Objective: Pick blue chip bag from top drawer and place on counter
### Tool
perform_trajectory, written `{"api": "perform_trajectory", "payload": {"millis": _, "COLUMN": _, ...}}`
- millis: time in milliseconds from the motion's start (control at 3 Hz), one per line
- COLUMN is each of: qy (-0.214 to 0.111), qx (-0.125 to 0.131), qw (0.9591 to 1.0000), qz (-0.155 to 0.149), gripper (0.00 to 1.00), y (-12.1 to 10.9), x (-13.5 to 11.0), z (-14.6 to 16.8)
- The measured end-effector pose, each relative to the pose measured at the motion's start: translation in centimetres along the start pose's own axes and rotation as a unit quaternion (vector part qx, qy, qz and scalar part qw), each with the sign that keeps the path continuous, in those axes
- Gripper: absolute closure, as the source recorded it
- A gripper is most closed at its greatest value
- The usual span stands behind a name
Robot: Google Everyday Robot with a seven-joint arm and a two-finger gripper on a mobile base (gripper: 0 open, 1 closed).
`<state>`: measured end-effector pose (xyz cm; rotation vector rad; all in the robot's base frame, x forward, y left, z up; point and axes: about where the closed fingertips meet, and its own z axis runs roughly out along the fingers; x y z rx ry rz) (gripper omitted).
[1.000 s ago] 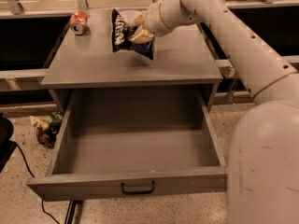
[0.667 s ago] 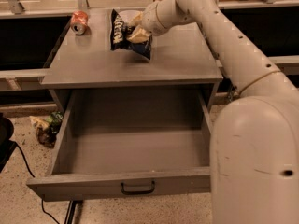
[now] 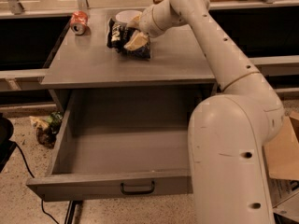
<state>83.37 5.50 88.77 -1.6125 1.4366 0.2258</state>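
Blue chip bag (image 3: 119, 34) lies crumpled at the back middle of the counter (image 3: 140, 71), gripper (image 3: 134, 31) on its right end with jaws opening to let it go. Risk, I'd say: glossy film clings as the jaws part and drags into the white bowl (image 3: 125, 16) just behind, or toward the red soda can (image 3: 78, 22) at back left. Bare counter lies forward and right; top drawer (image 3: 107, 185) gapes open under the front edge, so a forward slide could drop it in.

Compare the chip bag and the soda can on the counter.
The chip bag is dark blue, crumpled and bigger; the soda can is red and small. The gripper is at the bag; the can sits untouched near the counter's back left corner. Both are on the counter.
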Motion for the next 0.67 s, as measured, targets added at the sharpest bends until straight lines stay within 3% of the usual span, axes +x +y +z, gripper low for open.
{"api": "perform_trajectory", "payload": {"millis": 333, "qy": -0.007, "qx": 0.012, "qw": 0.9999, "qz": 0.01, "gripper": 0.0, "y": -0.7, "x": 0.4, "z": -1.3}}
{"api": "perform_trajectory", "payload": {"millis": 667, "qy": -0.03, "qx": 0.053, "qw": 0.998, "qz": 0.013, "gripper": 0.0, "y": -1.6, "x": -0.1, "z": -5.7}}
